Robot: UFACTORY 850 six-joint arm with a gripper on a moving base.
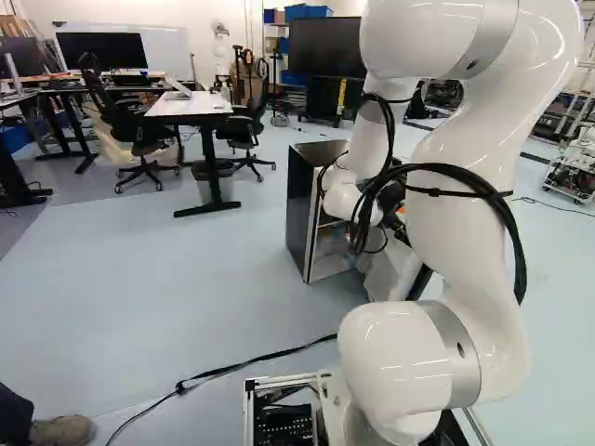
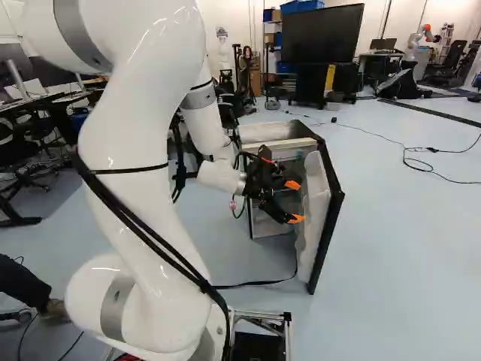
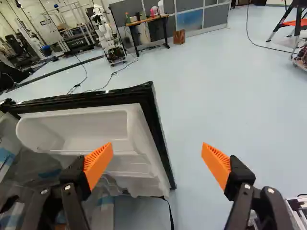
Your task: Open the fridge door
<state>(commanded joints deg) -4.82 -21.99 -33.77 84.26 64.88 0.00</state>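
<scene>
The fridge door [image 2: 314, 203] blocks ahead, with room beside its edge.

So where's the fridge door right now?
In the right base view, the fridge door stands swung open at the right side of the fridge, with the open tool close by its white inner side.

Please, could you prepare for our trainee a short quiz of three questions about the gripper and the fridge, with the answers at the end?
1. True or false: the fridge door stands open.
2. Choose one. The gripper is:
A) shut on the door's edge
B) open, with nothing gripped
C) shut on a cable
3. Fill in the colour: the door shelf seen in the wrist view is ____.

Key: 1: true; 2: B; 3: white.
</scene>
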